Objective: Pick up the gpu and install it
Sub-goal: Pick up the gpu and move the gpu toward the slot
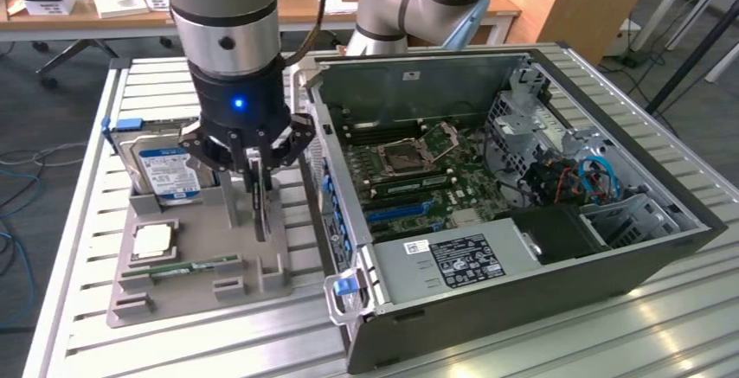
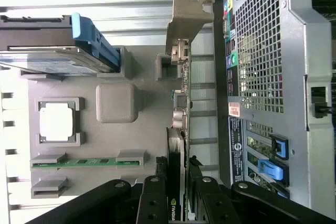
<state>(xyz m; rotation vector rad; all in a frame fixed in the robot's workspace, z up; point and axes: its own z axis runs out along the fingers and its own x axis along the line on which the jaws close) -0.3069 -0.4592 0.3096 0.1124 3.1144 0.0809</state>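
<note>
The gpu (image 1: 263, 218) is a thin dark card held on edge above the grey holder tray (image 1: 208, 240), beside the open computer case (image 1: 646, 265). My gripper (image 1: 259, 189) hangs straight down over it, with one finger on each face of the card. In the wrist view the gpu (image 2: 178, 114) runs edge-on away from my gripper (image 2: 176, 192), its silver bracket (image 2: 186, 19) at the far end. The black fingers (image 2: 152, 203) hug the card on both sides. The card's lower edge is clear of the holder's slots.
On the tray are a silver hard drive (image 1: 168, 170) with a blue-white label, a square processor (image 1: 154, 240) and a green memory stick (image 1: 185, 267). The case lies on its side with its motherboard (image 1: 404, 170) exposed. The case's rear panel (image 2: 262, 51) is close to the card.
</note>
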